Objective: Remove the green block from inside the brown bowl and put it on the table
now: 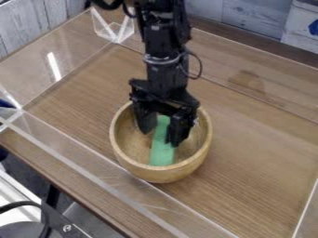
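Observation:
The brown bowl (130,154) sits on the table (248,112) near the front acrylic wall. Inside it lies the green block (163,152), a bright flat bar slanting from the bowl's floor up toward the arm. My gripper (165,131) reaches down into the bowl from the black arm above, with its two dark fingers (144,125) spread open on either side of the block's upper end. The block's top part is partly hidden between the fingers. I cannot tell whether the fingers touch it.
Clear acrylic walls (50,130) run along the front and left edges of the tabletop. Bare wood surface stretches to the right and behind the bowl. Blue and white clutter lies beyond the back edge (267,19).

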Controlling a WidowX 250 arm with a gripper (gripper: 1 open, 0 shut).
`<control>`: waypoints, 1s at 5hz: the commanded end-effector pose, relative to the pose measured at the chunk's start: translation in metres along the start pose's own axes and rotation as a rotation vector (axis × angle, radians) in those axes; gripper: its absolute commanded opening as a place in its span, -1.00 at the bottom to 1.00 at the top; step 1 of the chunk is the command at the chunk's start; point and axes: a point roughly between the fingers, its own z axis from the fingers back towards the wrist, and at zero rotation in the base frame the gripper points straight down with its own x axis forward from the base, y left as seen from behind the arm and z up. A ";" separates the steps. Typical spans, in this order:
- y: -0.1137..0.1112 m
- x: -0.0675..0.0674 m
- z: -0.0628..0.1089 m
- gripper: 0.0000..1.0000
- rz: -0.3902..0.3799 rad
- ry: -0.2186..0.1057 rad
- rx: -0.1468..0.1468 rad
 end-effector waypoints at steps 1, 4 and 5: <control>-0.004 -0.001 -0.005 1.00 0.034 0.019 0.001; -0.017 -0.010 0.004 -1.00 0.019 0.022 -0.026; -0.023 -0.008 0.017 -1.00 -0.015 -0.018 -0.033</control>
